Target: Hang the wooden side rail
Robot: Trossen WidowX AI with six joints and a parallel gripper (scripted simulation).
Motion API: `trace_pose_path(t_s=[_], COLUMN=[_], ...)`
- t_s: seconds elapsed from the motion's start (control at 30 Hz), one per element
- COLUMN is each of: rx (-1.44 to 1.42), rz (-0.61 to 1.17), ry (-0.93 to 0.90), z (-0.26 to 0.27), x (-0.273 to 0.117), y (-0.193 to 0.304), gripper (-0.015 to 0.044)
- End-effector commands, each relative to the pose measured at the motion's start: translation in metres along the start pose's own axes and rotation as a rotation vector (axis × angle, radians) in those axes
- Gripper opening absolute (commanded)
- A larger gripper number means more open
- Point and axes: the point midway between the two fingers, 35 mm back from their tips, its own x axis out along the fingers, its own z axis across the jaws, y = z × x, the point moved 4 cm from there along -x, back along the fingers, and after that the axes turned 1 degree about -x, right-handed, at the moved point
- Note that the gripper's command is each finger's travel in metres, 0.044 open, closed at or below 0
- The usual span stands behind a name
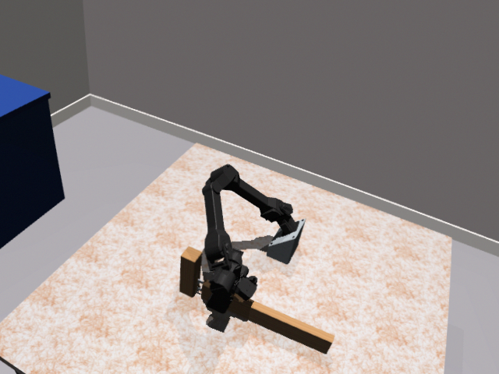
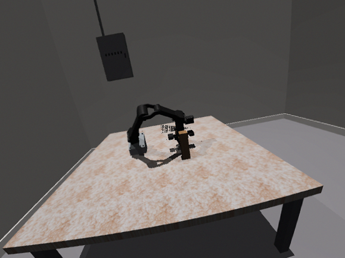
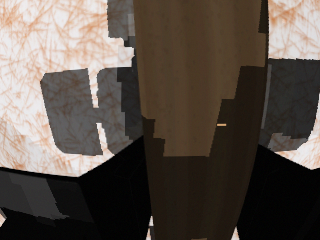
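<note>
The wooden side rail (image 1: 291, 322) (image 3: 192, 75) runs from near the post towards the lower right in the top view, its far end low at the table. The upright headboard post (image 1: 189, 275) (image 2: 185, 146) stands at the rail's near end. Thin steel hooks (image 1: 199, 287) show in the narrow gap between rail end and post. Whether they sit on the pins cannot be told; the slot and pins are hidden. My gripper (image 3: 188, 135) is shut on the rail close to its hook end, pointing down, with a finger on each side. The post partly hides it in the exterior view.
The arm's base (image 1: 287, 247) (image 2: 137, 148) stands on the table (image 1: 362, 281) (image 2: 130, 198) behind the post and rail. The arm arches over from the base to the rail. A blue-topped cabinet (image 1: 24, 160) stands off the table at the left.
</note>
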Motion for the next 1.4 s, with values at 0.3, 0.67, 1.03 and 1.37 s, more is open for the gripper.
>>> trace_pose_path(t_s=[0.3, 0.67, 1.03, 1.37], rx=[-0.007, -0.007, -0.007, -0.007], rz=[-0.003, -0.003, -0.003, -0.004], ry=[0.008, 0.008, 0.008, 0.008], z=[-0.0006, -0.0006, -0.0006, -0.0006], x=[-0.0063, -0.0081, -0.0099, -0.0116], y=[-0.0024, -0.0024, -0.0024, -0.0024], gripper=[0.0, 0.0, 0.0, 0.0])
